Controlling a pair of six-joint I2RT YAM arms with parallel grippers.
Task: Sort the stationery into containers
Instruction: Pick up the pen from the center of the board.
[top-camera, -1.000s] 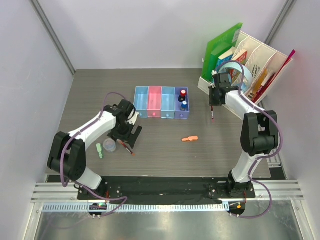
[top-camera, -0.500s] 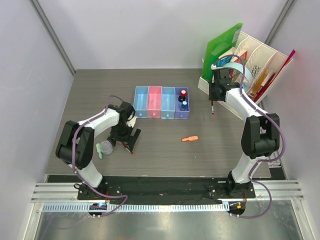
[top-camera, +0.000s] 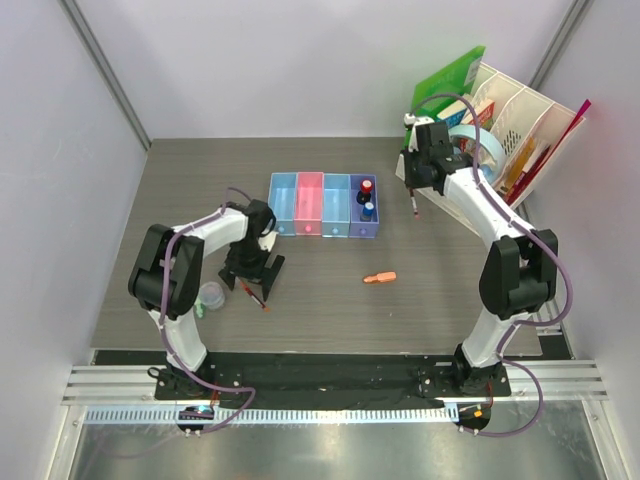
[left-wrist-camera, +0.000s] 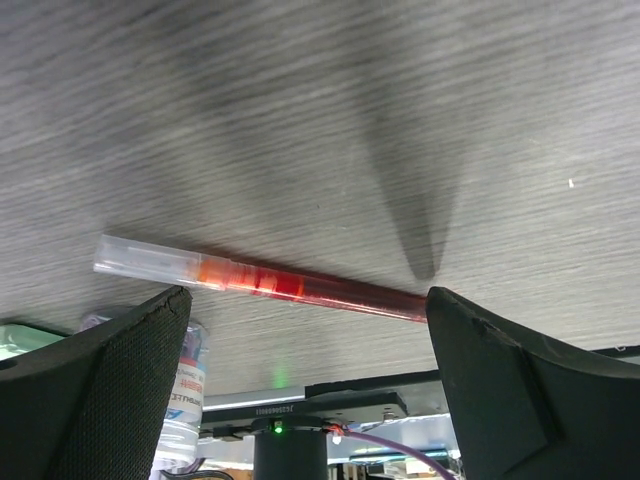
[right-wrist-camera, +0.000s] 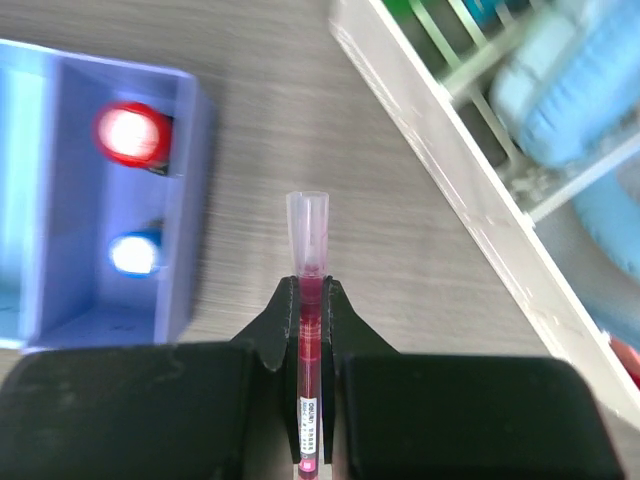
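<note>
Two robot arms reach over a grey wood-grain table (top-camera: 450, 290). Toward the back, four small trays (top-camera: 310, 200) sit joined in a row: light blue, pink, light blue, purple-blue. The purple-blue tray (right-wrist-camera: 188, 200), at the right end, holds a red-capped bit (top-camera: 367, 186) and a blue-capped bit (top-camera: 368, 210).

The left gripper (left-wrist-camera: 307, 296) is low over the left half of the table. Its two fingers are spread wide, one at each end of a loose red pen (left-wrist-camera: 300, 285) lying flat on the surface; whether they touch it cannot be told. Just left of that gripper sit a clear bottle and a green piece (top-camera: 199, 309), the latter partly hidden.

The right gripper (right-wrist-camera: 308, 300) hovers right of the trays, near a white desk organizer (top-camera: 510, 130). Its fingers are pressed tight on a held red pen (right-wrist-camera: 308, 380), whose clear end pokes out past the fingertips — beside the purple-blue tray, not over it.

An orange piece (top-camera: 379, 278) lies alone in front of the trays, well apart from both grippers.
</note>
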